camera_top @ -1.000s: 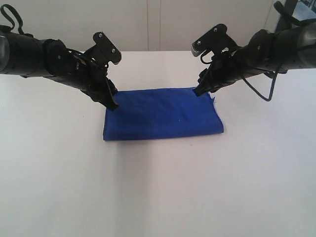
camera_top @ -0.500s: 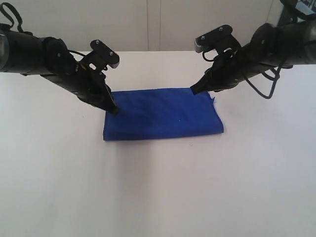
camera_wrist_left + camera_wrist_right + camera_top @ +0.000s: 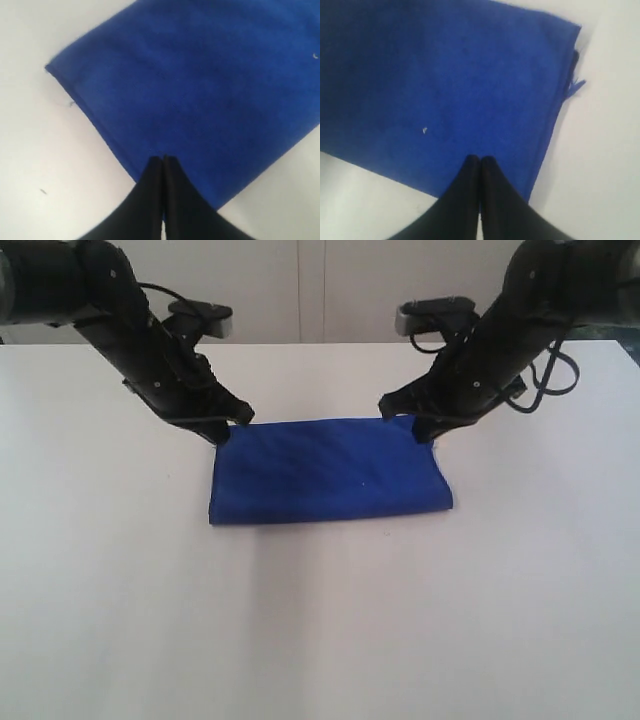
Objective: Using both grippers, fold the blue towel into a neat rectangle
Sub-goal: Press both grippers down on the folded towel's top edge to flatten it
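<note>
Starting at the blue towel [image 3: 330, 472]: lying flat on the white table [image 3: 320, 640], just above the centre of the exterior view, long side running left to right. Already doubled over into a compact rectangle, the near edge looking thick and rounded like a fold, layered edges at the far side. Corners fairly square, sides close to straight, surface smooth apart from faint rumpling. Loose thread tag [image 3: 574, 86] sticking out at one corner, at the right end of the far edge in the exterior view. Also a tiny pale speck [image 3: 424, 130] on the cloth.

Moving outward to the left gripper [image 3: 228, 436]: held in the air above the near left part of the cloth, fingers pressed tight together, tips over the blue near its edge in the wrist view. Much the same for the right gripper [image 3: 424, 432] above the near right part, away from the tag: fingers clamped flat against each other. No cloth visibly pinched between either pair. Impossible to rule out a caught layer, but nothing lifted or puckered at the tips.

Judging progress: most or all of the folding apparently done, the shape neat enough to pass as the rectangle asked for. Left to do, at most: one more halving for a smaller packet, or simply drawing both arms clear without dragging the corners.
</note>
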You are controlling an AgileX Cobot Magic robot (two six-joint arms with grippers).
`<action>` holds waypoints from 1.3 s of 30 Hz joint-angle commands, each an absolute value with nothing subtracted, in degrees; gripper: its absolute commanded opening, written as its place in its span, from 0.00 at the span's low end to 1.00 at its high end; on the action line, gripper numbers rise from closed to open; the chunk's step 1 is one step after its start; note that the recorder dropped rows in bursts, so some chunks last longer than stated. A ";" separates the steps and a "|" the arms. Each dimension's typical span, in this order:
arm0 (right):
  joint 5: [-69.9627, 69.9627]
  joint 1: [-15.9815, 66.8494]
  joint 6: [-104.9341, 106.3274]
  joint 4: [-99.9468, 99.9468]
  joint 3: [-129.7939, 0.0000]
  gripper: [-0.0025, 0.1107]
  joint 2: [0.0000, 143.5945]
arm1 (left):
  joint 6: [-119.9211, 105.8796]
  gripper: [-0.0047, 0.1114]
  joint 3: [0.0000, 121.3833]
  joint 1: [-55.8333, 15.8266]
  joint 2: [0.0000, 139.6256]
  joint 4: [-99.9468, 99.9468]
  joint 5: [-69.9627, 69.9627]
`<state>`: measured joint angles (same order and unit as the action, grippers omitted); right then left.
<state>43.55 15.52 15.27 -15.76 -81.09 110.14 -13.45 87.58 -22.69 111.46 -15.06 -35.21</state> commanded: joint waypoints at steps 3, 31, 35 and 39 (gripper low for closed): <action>44.79 15.27 14.51 -15.07 -81.34 0.02 115.13 | -12.78 0.04 87.75 -22.64 116.44 -18.38 -37.05; 50.94 15.27 8.74 -14.68 -81.22 0.02 121.36 | -16.88 0.04 87.65 -22.64 122.65 -12.80 -34.62; 49.13 15.27 8.74 -14.68 -81.22 0.02 121.36 | -16.75 0.04 87.65 -22.64 122.65 -12.79 -35.24; 48.29 15.27 8.74 -14.47 -81.22 0.02 121.36 | -16.75 0.04 87.65 -22.64 122.65 -12.79 -37.36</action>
<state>48.44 15.52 8.98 -15.29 -81.43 120.65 -16.68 87.95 -22.69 121.40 -15.00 -34.78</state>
